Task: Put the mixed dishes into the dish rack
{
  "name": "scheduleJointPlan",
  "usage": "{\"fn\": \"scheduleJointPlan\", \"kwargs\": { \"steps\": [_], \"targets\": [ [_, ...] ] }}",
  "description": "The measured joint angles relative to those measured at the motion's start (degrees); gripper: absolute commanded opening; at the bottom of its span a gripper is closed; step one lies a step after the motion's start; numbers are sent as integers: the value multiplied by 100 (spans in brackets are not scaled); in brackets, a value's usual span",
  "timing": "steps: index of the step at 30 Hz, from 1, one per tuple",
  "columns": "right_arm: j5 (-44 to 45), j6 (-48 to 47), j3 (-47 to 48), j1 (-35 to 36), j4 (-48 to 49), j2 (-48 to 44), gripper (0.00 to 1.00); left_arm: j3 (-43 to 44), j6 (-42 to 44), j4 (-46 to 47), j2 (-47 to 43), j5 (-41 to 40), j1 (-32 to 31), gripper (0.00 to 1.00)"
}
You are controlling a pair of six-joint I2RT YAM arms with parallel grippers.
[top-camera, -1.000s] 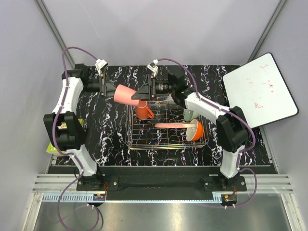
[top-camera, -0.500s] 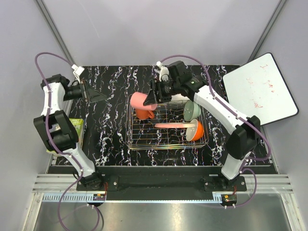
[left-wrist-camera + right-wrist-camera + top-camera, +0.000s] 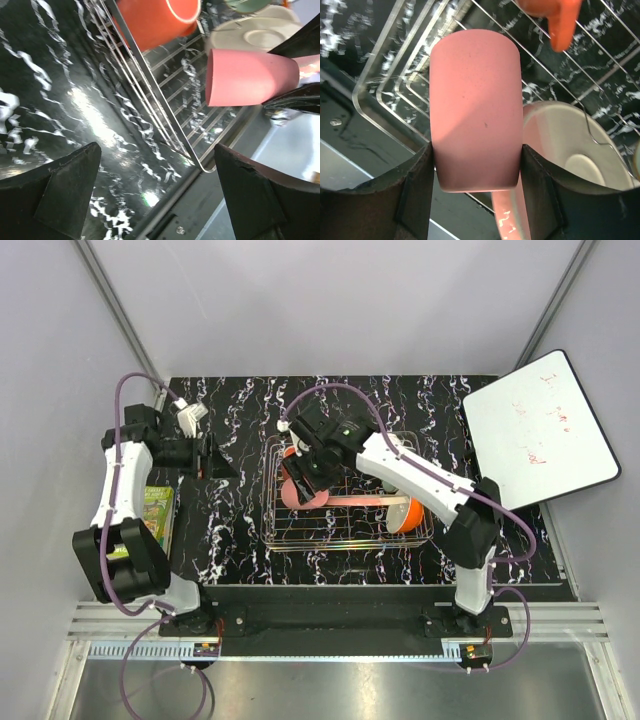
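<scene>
The smaller pink mug is clamped between the right fingers, with one finger pressed against each side of its wall. The mug is held on its side over the near left part of the dish rack, within the rack's outline. Whether it touches the wire floor cannot be determined from these views.

The orange mug is located in the far left corner of the rack, just beyond the pink mug. The pink-and-peach plate is seated on edge along the middle of the rack, just beside the held mug. The orange bowl is positioned at the plate's right end. A pale green bowl is seen only in part, at the top edge of the left wrist view.

The left fingers are spread wide with nothing between them. They are held over the black marbled table to the left of the rack and are pointed toward it. A green book is placed at the left edge of the table, beside the left arm. A whiteboard is located at the right.
</scene>
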Motion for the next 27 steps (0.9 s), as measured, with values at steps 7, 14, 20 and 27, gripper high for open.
{"fn": "scheduleJointPlan", "kwargs": {
  "steps": [7, 14, 20, 27],
  "targets": [
    [238, -52, 476, -2, -299, 566, 0, -33, -505, 562, -118, -800, -103, 99],
    [267, -55, 839, 11, -407, 1423, 0, -247, -549, 734, -118, -1217, -133, 99],
    [201, -74, 977, 48, -551, 1440, 0, -262, -549, 841, -127, -1307, -142, 99],
    [179, -79, 1261, 101, -699, 1650, 26, -262, -546, 914, -131, -1327, -142, 99]
  ]
}}
